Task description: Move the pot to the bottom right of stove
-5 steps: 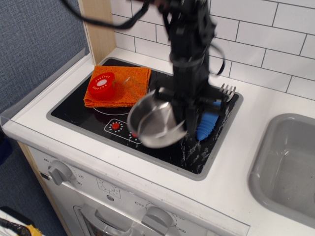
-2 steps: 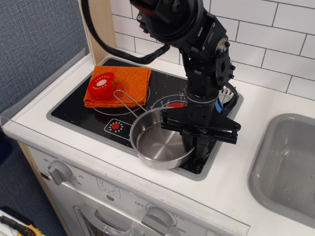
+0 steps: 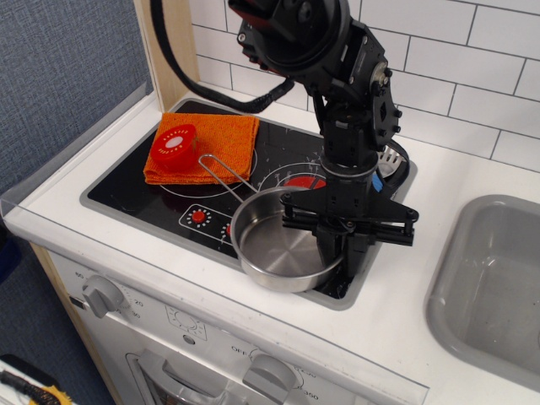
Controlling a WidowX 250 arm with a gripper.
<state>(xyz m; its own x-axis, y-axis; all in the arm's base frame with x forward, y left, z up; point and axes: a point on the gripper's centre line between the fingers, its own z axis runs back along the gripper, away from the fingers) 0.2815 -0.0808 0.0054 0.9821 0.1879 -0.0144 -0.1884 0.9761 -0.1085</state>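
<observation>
The shiny steel pot (image 3: 281, 246) sits at the front right of the black stove (image 3: 126, 181), its base on or just above the glass. Its wire handle (image 3: 226, 175) points back-left. My gripper (image 3: 341, 250) hangs straight down over the pot's right rim. Its fingers (image 3: 354, 251) straddle the rim and are shut on it. The black arm rises behind it and partly hides the back right burner.
An orange cloth (image 3: 211, 145) with a red round lid (image 3: 175, 146) on it lies at the stove's back left. A blue-handled fork (image 3: 390, 160) peeks out behind the arm. A grey sink (image 3: 498, 278) is at the right. Oven knobs (image 3: 103, 295) line the front panel.
The pot was held tilted above the stove; it has come down level at the front right and has shifted slightly right with the gripper.
</observation>
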